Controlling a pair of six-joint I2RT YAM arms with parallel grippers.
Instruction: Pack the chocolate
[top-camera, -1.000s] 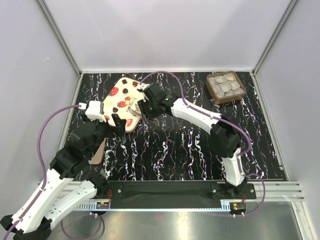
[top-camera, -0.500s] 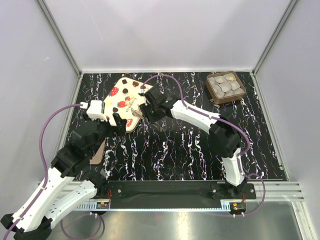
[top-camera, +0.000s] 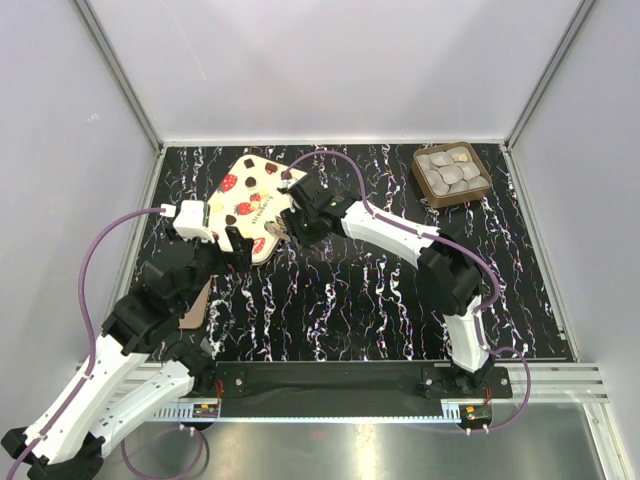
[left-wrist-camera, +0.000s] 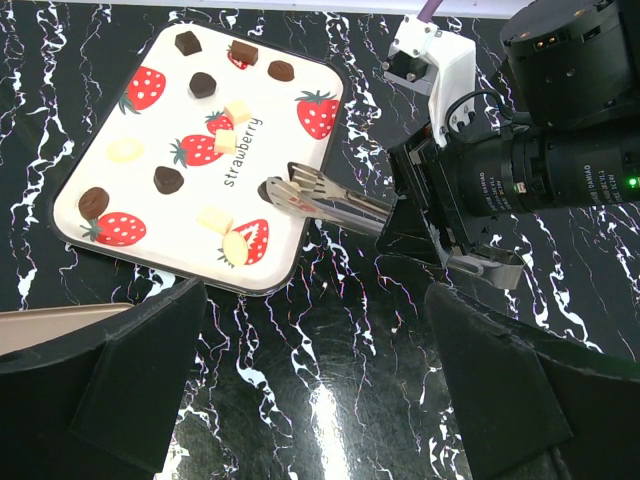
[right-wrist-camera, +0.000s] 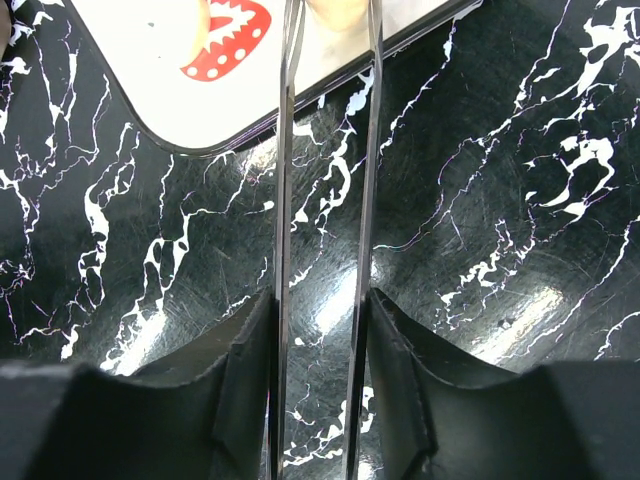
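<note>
We note: paper cups in brown tray, far-right corner, well apart from both grippers. Right gripper clamps tweezers, which point away from it over strawberry lid, possibly touching. Left gripper spread, empty. Right arm nearer.

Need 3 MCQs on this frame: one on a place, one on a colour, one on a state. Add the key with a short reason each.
1. In the top view, where does the tray of paper cups sit?
A. far right corner
B. near left corner
C. centre

2. What colour are the strawberries on the lid?
A. blue
B. red
C. green

3. How are the left fingers?
A. shut on the lid
B. shut on tongs
C. open, holding nothing

Key:
1 A, the tray lies by the far right corner.
2 B, the printed fruit is plainly red on cream.
3 C, the left wrist view shows them wide apart with nothing between.
</note>
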